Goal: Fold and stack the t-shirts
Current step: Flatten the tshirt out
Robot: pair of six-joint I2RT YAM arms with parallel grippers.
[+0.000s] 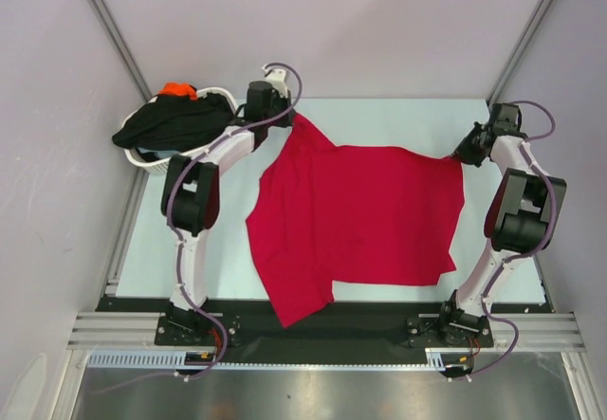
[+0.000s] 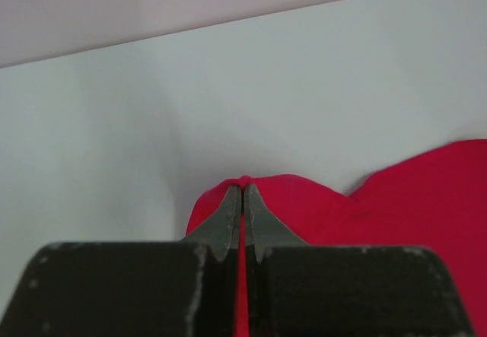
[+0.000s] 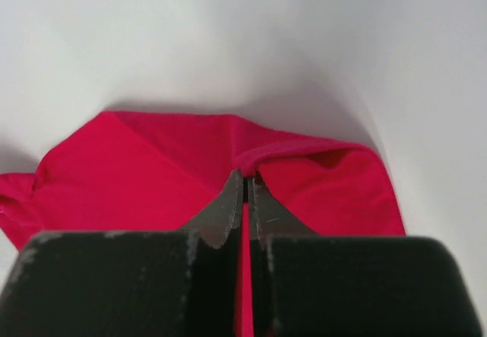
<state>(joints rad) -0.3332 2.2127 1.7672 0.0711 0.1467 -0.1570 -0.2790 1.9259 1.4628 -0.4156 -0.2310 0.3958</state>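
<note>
Where red t-shirt [image 1: 360, 211] spreads, pale table [image 1: 398, 121], lilac walls [image 1: 332, 22]

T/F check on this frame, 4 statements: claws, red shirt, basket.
1. The left claw and the right claw are each shut on an edge of the red shirt. True.
2. The basket holds a black shirt and an orange shirt. True.
3. The red shirt is folded into a neat square. False: it lies spread open on the table, not folded yet.
4. The basket stands at the right side of the table. False: it is at the far-left corner.
</note>
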